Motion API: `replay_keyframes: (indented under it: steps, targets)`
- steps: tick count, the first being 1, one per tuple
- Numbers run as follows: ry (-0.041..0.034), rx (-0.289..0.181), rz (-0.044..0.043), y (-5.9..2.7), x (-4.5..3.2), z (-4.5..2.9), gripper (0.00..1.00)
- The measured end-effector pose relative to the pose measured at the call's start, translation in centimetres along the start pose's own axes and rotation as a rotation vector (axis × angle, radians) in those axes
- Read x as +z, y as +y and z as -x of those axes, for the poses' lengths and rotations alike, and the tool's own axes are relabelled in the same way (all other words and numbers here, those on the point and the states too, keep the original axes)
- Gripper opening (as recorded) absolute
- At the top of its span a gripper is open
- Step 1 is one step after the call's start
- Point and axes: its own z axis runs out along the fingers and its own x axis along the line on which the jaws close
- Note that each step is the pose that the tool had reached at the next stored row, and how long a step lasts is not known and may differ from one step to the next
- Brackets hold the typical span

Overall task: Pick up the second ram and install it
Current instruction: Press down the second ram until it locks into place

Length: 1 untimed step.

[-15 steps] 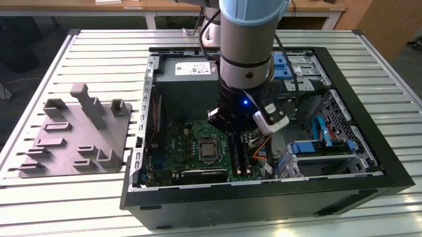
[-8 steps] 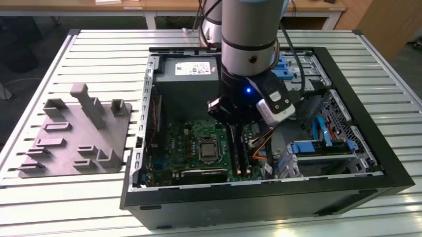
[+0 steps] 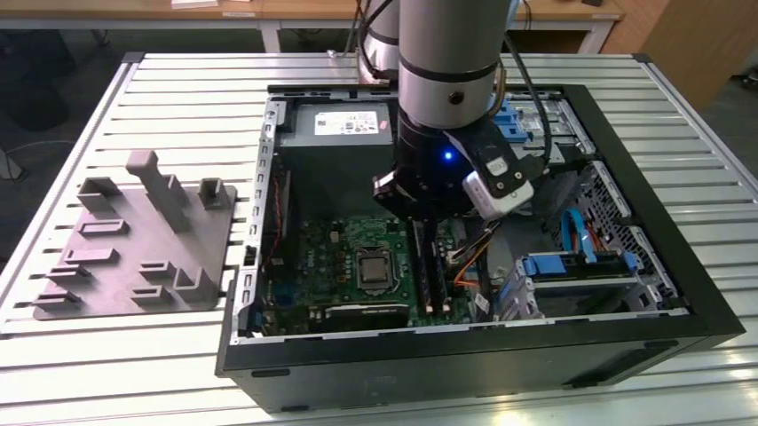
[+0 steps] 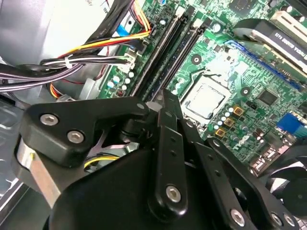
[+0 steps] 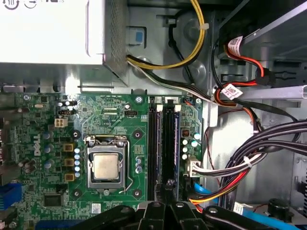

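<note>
My gripper is inside the open computer case, low over the green motherboard. In both wrist views its fingers are drawn together, with no gap at the tips. The gripper sits at one end of the long dark memory slots beside the processor socket. The second ram lies along the slot in line with my fingertips, parallel to another dark stick. I cannot tell whether the fingertips touch it. In the second wrist view the gripper hides the near end of the slots.
Cable bundles run close beside the slots, on the side away from the socket. The power supply fills the case's far end and blue drive bays its right in the exterior view. A grey fixture stands on the slatted table, left.
</note>
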Motion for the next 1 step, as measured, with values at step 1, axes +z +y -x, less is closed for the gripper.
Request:
replay_keyframes:
  steps: [1]
  targets:
    - [0.0000, 0.000, 0.0001, 0.00, 0.00, 0.00, 0.10]
